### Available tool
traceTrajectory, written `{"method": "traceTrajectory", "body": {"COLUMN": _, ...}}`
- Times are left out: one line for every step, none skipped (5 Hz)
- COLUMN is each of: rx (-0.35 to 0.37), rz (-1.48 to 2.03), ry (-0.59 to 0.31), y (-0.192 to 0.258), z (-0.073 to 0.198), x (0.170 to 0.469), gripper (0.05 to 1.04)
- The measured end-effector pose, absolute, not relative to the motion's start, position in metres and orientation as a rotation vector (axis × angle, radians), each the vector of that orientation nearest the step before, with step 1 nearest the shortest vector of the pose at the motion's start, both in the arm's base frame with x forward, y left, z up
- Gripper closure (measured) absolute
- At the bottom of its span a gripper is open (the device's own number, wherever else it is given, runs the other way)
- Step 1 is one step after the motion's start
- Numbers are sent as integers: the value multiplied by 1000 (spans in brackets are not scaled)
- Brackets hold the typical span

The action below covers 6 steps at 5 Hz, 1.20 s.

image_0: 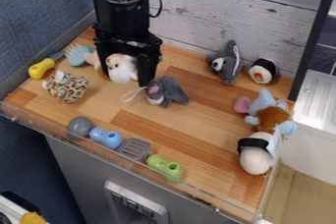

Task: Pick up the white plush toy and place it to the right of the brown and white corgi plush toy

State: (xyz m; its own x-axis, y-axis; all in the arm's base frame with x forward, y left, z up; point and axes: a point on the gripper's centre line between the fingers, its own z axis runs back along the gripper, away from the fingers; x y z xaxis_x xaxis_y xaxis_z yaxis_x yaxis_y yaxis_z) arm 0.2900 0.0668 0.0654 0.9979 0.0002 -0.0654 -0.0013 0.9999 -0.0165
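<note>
Wood-grain surface (197, 117), clear lip (209, 203) along near edge. Whitewashed plank wall (216, 2) behind, blue textured panel (39, 16) at left. Claw (126, 76) spread, over far-left area. White plush toy (122, 72) between its fingers, contact can't tell: rounded, fuzzy, orange-pink patches up top, partly hidden. Gray plush (172, 92) just beside one fingertip, darker and floppier, white cord loop (130, 95) alongside.
</note>
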Motion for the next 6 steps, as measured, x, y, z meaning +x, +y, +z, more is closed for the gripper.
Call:
{"method": "traceTrajectory", "body": {"rx": -20, "rz": 47, "ry": 85, "y": 68, "z": 65, "x": 294, "gripper": 85}}
{"method": "traceTrajectory", "body": {"rx": -22, "rz": 141, "ry": 90, "y": 77, "z": 68, "x": 307, "gripper": 89}}
{"method": "traceTrajectory", "body": {"rx": -28, "rz": 220, "ry": 92, "y": 87, "z": 69, "x": 323, "gripper": 89}}
{"method": "traceTrajectory", "body": {"rx": -27, "rz": 246, "ry": 94, "y": 96, "z": 68, "x": 340, "gripper": 88}}
{"method": "traceTrajectory", "body": {"rx": -33, "rz": 213, "ry": 100, "y": 102, "z": 65, "x": 356, "gripper": 88}}
{"method": "traceTrajectory", "body": {"rx": -31, "rz": 142, "ry": 95, "y": 111, "z": 63, "x": 372, "gripper": 89}}
